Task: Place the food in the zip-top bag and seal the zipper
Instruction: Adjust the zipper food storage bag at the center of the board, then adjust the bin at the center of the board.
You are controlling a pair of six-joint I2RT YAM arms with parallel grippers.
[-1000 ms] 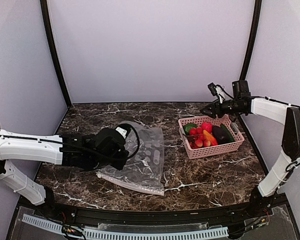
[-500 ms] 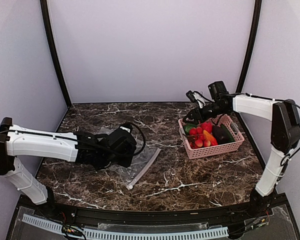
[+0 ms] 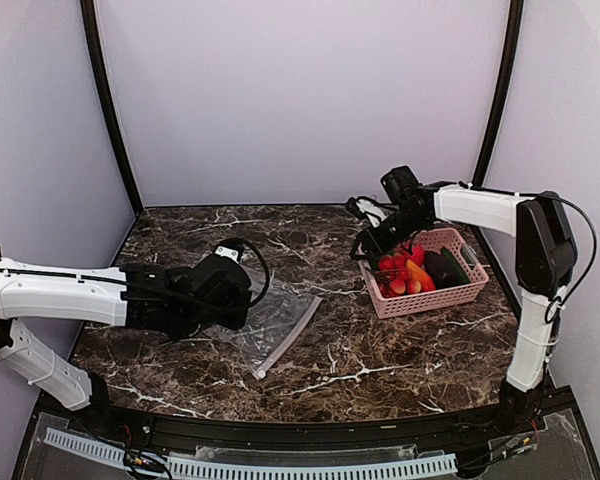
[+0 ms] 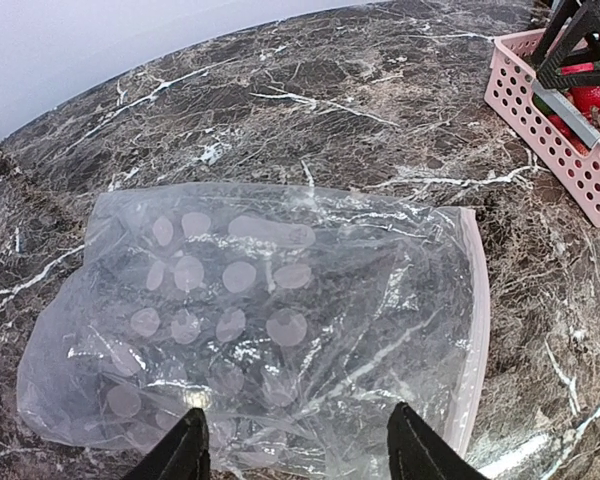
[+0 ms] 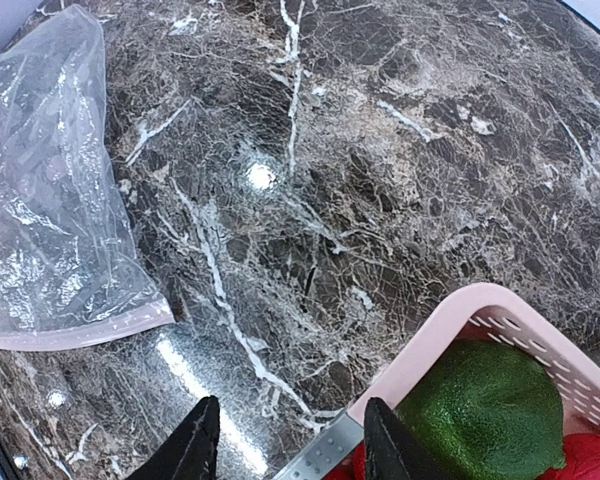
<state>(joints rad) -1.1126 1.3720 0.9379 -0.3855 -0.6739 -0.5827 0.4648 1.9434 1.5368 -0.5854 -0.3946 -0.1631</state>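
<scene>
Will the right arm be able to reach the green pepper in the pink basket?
Probably yes. The right tool hangs open just above the corner of the basket. The green pepper lies uncovered on top, and nothing sits between them.

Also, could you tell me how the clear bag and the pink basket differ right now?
The zip-top bag is clear, limp and lies crumpled and empty; the pink basket is stiff, slotted and stands upright, holding the food. The bag sits left of centre, the basket at the right. Both rest on the marble table.
</scene>
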